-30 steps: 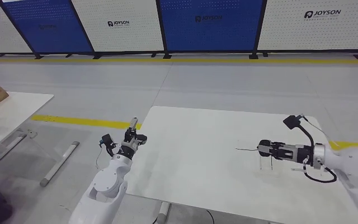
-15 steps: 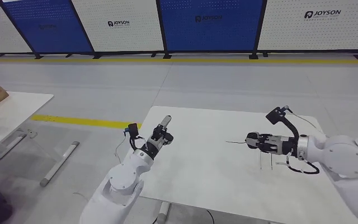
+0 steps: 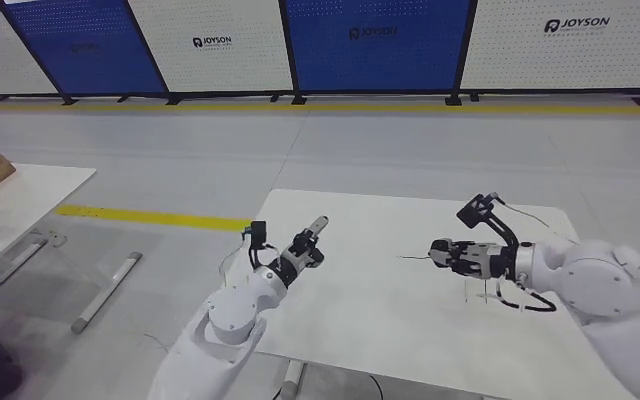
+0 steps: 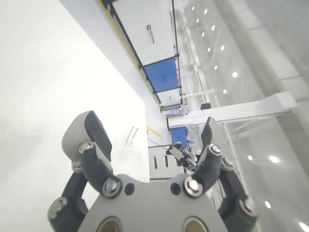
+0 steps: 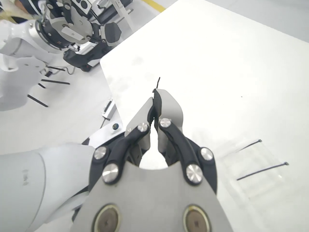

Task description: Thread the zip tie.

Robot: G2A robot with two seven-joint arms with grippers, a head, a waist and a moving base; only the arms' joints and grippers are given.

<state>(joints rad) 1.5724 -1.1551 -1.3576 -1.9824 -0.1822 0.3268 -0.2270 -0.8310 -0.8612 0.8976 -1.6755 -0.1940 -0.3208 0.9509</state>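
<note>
In the right gripper (image 5: 154, 97), pinched shut, sits the zip tie (image 5: 158, 82), short end poking out over the table (image 5: 217, 61). Left gripper (image 4: 150, 126) gapes, empty. Tie likely light, thin, springy; best held close to its free end.

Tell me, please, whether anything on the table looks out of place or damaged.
Nothing stands out. The right gripper is shut on one zip tie over the table; two spare ties lie straight on a clear tray.

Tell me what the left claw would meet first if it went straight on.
Probably nothing near: the left claw points over the table; farther on, roughly the right claw, depth unclear.
</note>
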